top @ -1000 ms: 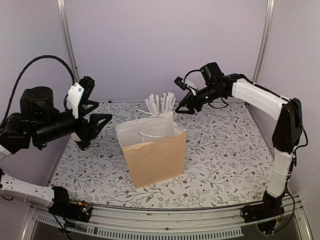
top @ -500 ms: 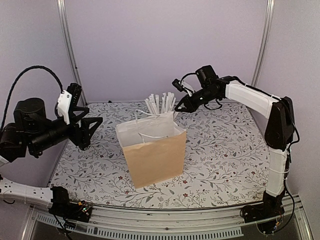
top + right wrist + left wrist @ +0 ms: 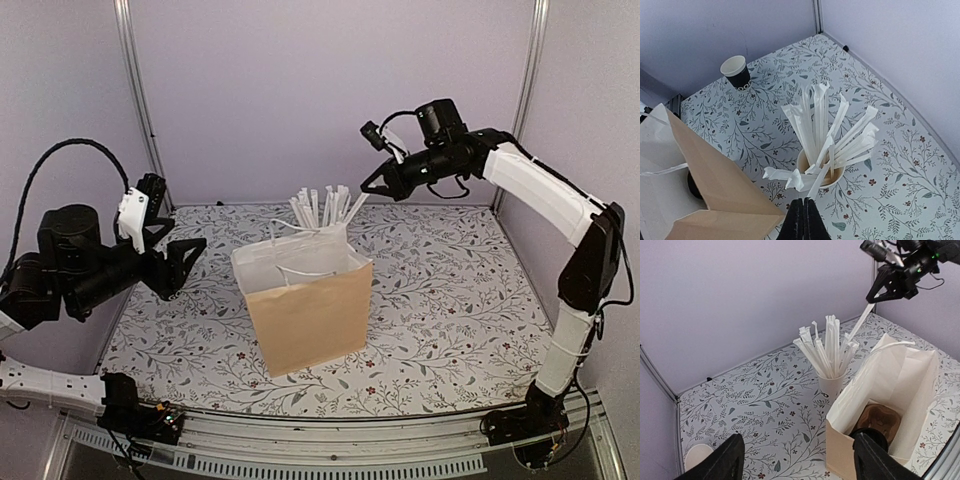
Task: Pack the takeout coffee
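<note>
A small black paper cup (image 3: pixel 738 73) with a white inside stands open on the table's far left; the top view hides it behind my left arm. In the brown paper bag (image 3: pixel 305 305), a round black lid (image 3: pixel 869 435) shows beside the brown pulp carrier (image 3: pixel 883 419). My right gripper (image 3: pixel 803 216) is shut on one paper-wrapped straw (image 3: pixel 821 181), lifted above the white cup of straws (image 3: pixel 839 176). From above, that gripper (image 3: pixel 369 190) hangs behind the bag. My left gripper (image 3: pixel 184 268) stands open and holds nothing, left of the bag.
The bag (image 3: pixel 890 390) stands open-topped mid-table, its white handles up. The straw cup (image 3: pixel 322 212) sits right behind it. Frame posts (image 3: pixel 135 95) and purple walls close the back and sides.
My right gripper closed on a straw and rose straight up with it. My left gripper sank and drew back a little, opening slightly wider.
</note>
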Robot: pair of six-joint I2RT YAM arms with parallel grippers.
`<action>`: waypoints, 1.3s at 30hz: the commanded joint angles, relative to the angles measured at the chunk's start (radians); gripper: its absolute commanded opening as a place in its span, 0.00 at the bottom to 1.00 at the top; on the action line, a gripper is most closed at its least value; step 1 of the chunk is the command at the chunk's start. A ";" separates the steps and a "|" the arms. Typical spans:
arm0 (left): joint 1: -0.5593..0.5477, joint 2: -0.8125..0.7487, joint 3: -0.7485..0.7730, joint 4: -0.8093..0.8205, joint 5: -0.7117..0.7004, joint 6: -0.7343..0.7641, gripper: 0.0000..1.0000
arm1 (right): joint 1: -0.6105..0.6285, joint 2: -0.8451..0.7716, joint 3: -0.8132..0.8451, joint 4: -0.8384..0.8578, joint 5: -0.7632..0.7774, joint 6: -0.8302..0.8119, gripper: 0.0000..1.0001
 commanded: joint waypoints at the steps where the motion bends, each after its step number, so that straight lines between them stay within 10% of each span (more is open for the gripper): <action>1: 0.032 -0.022 -0.036 0.046 -0.056 0.017 0.78 | -0.004 -0.165 0.070 -0.024 0.065 -0.011 0.00; 12: 0.225 -0.017 -0.193 0.232 -0.062 0.111 0.82 | -0.006 -0.435 0.039 -0.014 0.199 -0.080 0.00; 23: 0.536 -0.003 -0.344 0.430 0.272 0.078 0.79 | -0.006 -0.596 -0.049 -0.228 -0.295 -0.283 0.00; 39: 0.557 -0.042 -0.365 0.437 0.321 0.068 0.78 | 0.089 -0.323 0.010 -0.441 -0.389 -0.410 0.00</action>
